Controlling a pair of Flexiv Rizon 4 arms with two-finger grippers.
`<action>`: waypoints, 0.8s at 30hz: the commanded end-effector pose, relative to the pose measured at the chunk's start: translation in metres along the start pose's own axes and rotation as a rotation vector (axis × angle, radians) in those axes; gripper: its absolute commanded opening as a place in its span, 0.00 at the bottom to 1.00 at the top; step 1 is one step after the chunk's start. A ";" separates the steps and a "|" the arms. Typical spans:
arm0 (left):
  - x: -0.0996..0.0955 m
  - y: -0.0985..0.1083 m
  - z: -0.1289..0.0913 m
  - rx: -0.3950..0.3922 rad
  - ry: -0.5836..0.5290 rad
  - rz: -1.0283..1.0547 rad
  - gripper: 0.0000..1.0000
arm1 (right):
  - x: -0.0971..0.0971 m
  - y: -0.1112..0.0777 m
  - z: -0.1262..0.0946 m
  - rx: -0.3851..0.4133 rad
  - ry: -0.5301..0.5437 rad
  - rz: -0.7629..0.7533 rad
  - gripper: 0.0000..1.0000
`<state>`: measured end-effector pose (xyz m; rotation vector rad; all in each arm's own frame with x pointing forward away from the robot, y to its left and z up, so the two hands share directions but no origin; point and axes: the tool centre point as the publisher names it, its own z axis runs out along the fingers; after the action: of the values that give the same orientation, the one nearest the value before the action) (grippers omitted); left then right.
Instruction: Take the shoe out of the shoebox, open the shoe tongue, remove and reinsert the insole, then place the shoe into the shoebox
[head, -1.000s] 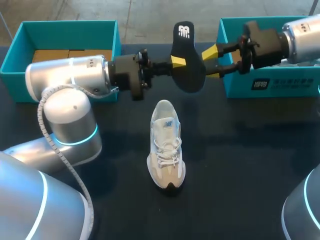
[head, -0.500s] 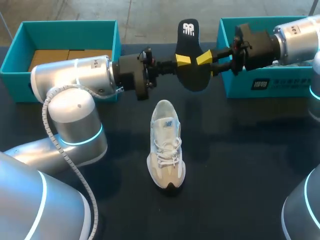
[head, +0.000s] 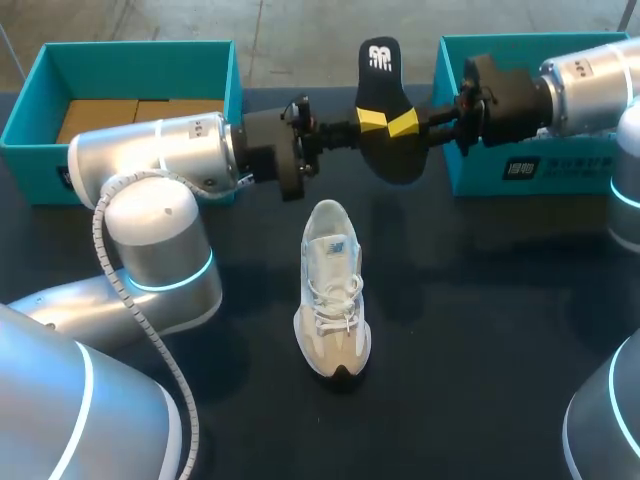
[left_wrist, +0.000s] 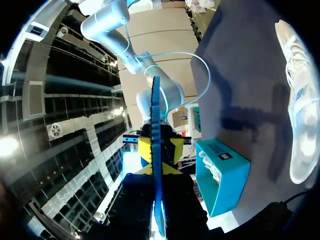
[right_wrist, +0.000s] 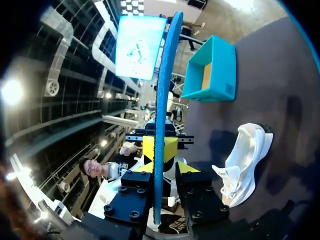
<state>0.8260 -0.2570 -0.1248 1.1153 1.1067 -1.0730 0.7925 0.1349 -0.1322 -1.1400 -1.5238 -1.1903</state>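
Dark matte bench (head: 480, 300) carries a white-and-beige mesh lace-up shoe (head: 332, 300), lying lengthwise front to back with its black toe toward the near edge. Beyond its heel a flat black foam insole (head: 388, 155) with a blue edge hangs aloft, logo end farthest. The left hand (head: 372, 120) clamps it, and the right hand (head: 404, 124) is partly closed around it from the opposite side. Teal cardboard shoeboxes (head: 140, 48) stand behind, at either side.

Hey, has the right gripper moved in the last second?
Yes. The right gripper has shifted left, away from the right teal shoebox, and partly closed around the insole that the left gripper holds.
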 end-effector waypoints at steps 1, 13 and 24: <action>0.001 0.001 0.003 -0.001 -0.002 0.002 0.00 | -0.001 0.002 0.004 0.000 0.000 -0.002 0.22; 0.004 0.003 -0.001 -0.004 0.006 -0.005 0.00 | -0.001 0.003 0.003 0.002 -0.002 0.004 0.20; 0.005 0.004 -0.003 -0.006 0.007 -0.008 0.00 | -0.002 0.004 0.003 0.005 -0.001 0.008 0.02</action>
<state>0.8304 -0.2539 -0.1296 1.1131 1.1223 -1.0725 0.7953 0.1365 -0.1323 -1.1428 -1.5208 -1.1821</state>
